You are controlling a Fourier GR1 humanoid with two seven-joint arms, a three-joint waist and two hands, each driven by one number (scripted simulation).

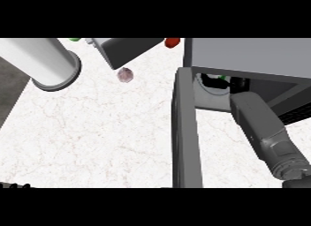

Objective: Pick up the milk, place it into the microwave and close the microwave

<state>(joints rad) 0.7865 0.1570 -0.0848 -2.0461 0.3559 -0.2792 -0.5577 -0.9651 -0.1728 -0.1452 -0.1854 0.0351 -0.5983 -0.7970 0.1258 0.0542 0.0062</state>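
Note:
The grey microwave [256, 57] stands at the upper right, its door [186, 132] swung wide open toward me and seen edge-on. Inside the cavity a green item, the milk [214, 88], shows just past the door's hinge side. My right forearm [262, 128] reaches up from the lower right into the cavity. Only a dark part of the right hand [240, 84] shows beside the milk, under the microwave's top, and whether it touches the milk is hidden. The left hand [9, 185] rests at the lower left edge, only its fingertips showing, pointing up.
A thick white cylinder [47, 62] lies at the upper left. A grey box [127, 50] sits at the back centre, with a small mauve lump [125, 74] in front, a red item [173, 42] and a green one [74, 39] behind. The counter's left edge [5, 114] drops to dark floor.

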